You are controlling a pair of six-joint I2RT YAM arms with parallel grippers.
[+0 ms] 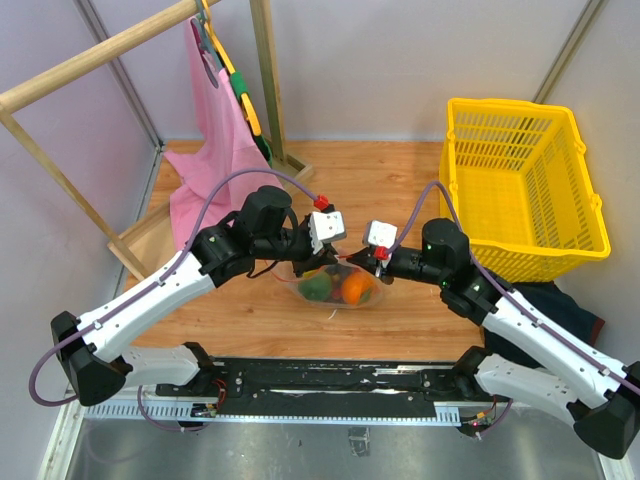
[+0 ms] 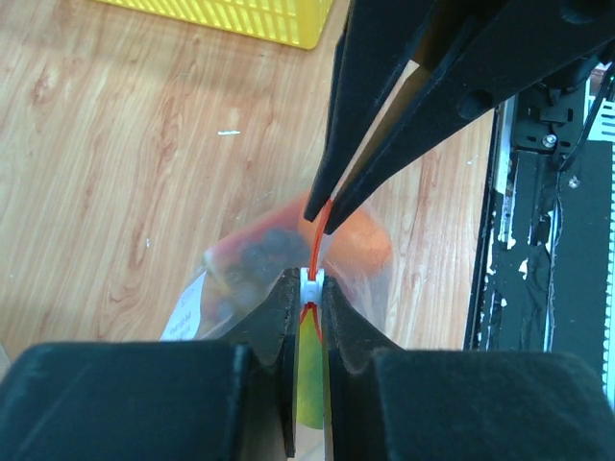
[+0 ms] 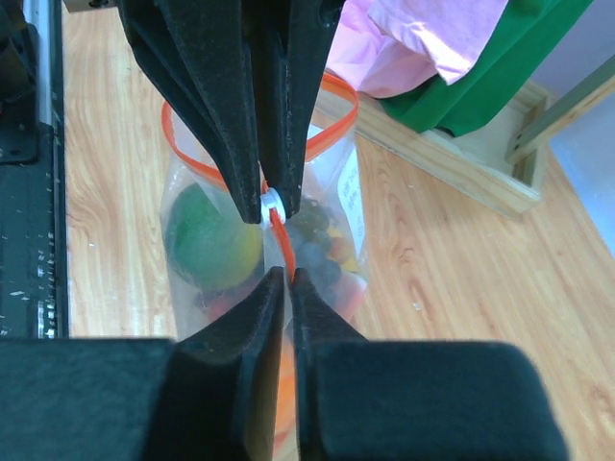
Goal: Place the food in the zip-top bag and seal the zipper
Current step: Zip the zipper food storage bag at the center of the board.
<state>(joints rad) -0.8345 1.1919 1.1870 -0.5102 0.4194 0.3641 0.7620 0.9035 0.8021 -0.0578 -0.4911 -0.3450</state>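
The clear zip-top bag (image 1: 335, 290) stands between my two grippers and holds the food. A green lime (image 3: 209, 240), dark grapes (image 3: 322, 254) and an orange persimmon (image 1: 355, 288) show through it. My left gripper (image 2: 310, 280) is shut on the white slider (image 3: 271, 205) of the orange-red zipper (image 3: 280, 235). My right gripper (image 3: 288, 276) is shut on the zipper strip just past the slider, its tips nearly meeting the left gripper's. Behind the slider the bag's mouth (image 3: 332, 125) gapes in an open loop.
A yellow plastic basket (image 1: 520, 190) stands at the right of the wooden table (image 1: 400, 170). A pink cloth (image 1: 215, 140) hangs from a wooden rack (image 1: 90, 60) at the back left, with green cloth (image 3: 471, 86) beside it. The black rail (image 1: 330, 375) runs along the near edge.
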